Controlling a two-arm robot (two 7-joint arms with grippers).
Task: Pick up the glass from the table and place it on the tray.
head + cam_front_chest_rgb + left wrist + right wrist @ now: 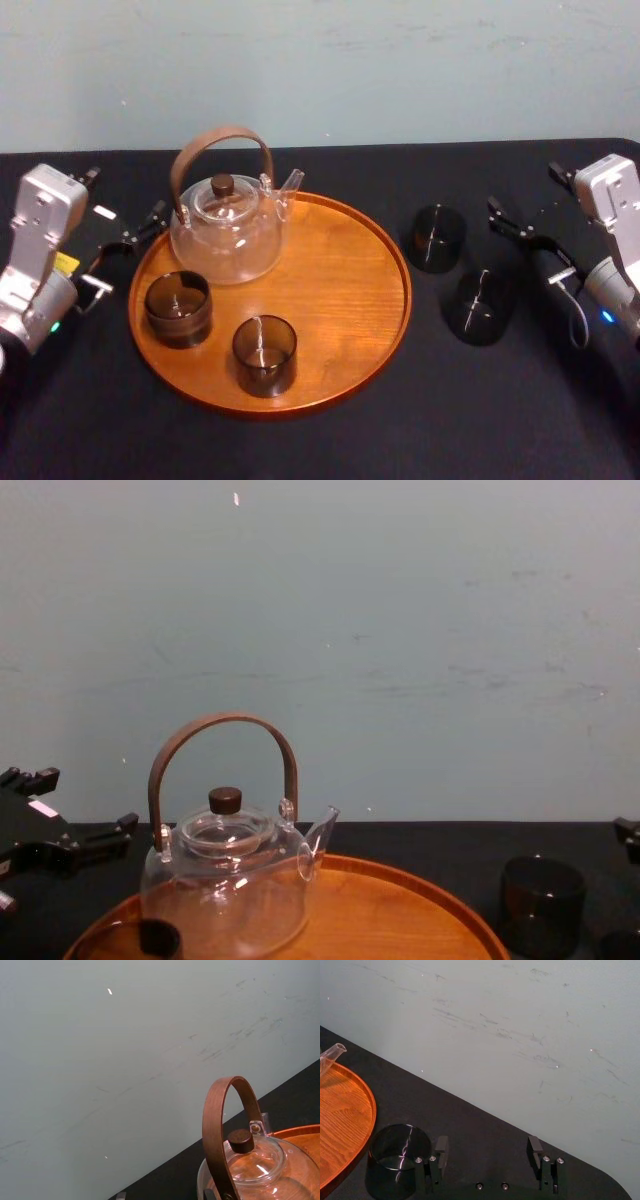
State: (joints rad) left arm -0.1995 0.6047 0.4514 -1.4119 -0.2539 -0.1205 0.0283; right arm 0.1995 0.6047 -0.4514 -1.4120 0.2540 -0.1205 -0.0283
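Mid-task at the black table (330,440): a clear teapot (228,230), a dark glass (178,308) and a second dark glass (264,354) stand on the round wooden tray (370,270), while two more wait on the cloth to its right. The far glass (437,238) sits just beside the tray's rim. The near glass (480,306) stands a little closer to me and further right. My right gripper (487,1147) hovers well above the table beyond that pair with its jaws spread wide and nothing between them. In the right wrist view one of its fingers (440,1146) stands just beside the far glass, which remains outside the gap. My left gripper (122,196) is parked at the tray's far left edge, near the teapot, its jaws likewise apart and empty. As I judge it, the step in hand is the reach: neither glass on the cloth has been lifted. The far glass looks the likelier target, since it stands closest to my right fingers. The next move calls for shifting the right gripper sideways toward the tray until the jaws straddle that glass. I would then close gently on its smooth wall without nudging the near glass. After that I would need a lift high enough to clear the raised rim. The bare wood on the tray's right half offers room to set it down, well away from the spout.
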